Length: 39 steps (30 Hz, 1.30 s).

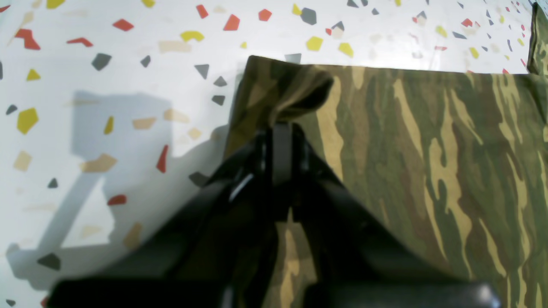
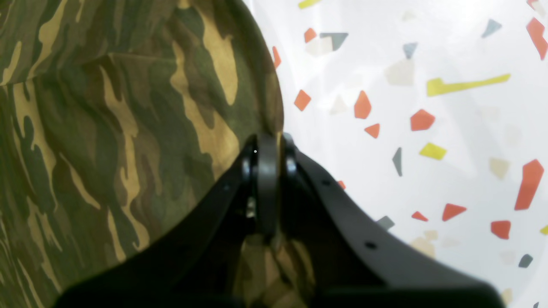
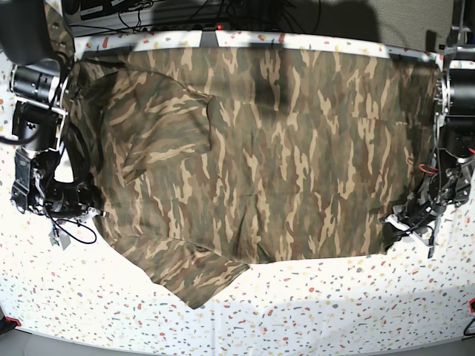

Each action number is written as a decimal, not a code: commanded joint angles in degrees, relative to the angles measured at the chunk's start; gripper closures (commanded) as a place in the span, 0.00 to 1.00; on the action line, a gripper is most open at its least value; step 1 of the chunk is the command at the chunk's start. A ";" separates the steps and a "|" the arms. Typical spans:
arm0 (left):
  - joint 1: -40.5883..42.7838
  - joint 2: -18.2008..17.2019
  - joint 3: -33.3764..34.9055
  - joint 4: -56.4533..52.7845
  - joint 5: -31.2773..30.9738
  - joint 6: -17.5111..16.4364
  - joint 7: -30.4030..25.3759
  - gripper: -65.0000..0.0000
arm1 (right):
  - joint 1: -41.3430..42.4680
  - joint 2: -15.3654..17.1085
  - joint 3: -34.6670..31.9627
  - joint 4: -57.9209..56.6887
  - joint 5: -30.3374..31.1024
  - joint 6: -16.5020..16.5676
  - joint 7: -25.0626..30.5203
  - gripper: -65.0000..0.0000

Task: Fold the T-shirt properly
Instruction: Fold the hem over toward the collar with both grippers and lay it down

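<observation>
The camouflage T-shirt (image 3: pixel 297 148) lies spread flat across the table, one sleeve (image 3: pixel 197 278) sticking out toward the front and the other folded over the body (image 3: pixel 167 126). My left gripper (image 3: pixel 397 221) is at the shirt's front right corner. In the left wrist view it (image 1: pixel 281 126) is shut on a bunched corner of the T-shirt (image 1: pixel 428 149). My right gripper (image 3: pixel 89 211) is at the shirt's left edge. In the right wrist view it (image 2: pixel 267 143) is shut on the curved edge of the T-shirt (image 2: pixel 128 128).
The table (image 3: pixel 334 311) is white with coloured speckles and shows bare in front of the shirt. Dark cables and equipment (image 3: pixel 185 11) lie behind the back edge. The arm bodies stand at the far left (image 3: pixel 33 96) and far right (image 3: pixel 456 111).
</observation>
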 commanded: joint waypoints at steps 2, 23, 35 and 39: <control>-1.90 -0.70 -0.07 0.85 -0.68 -0.44 -1.70 1.00 | 1.64 0.90 0.09 0.79 0.28 0.42 0.46 1.00; -1.88 -7.32 -0.07 0.85 -12.74 -6.57 1.11 1.00 | 0.28 3.52 0.09 12.68 11.82 6.31 -8.35 1.00; 1.88 -13.44 -0.07 9.79 -40.65 -6.57 26.69 1.00 | -11.02 3.76 0.09 31.08 14.01 6.31 -8.83 1.00; 8.66 -15.78 -0.07 22.60 -44.13 -6.57 30.99 1.00 | -15.50 3.76 0.15 37.44 13.99 6.31 -8.81 1.00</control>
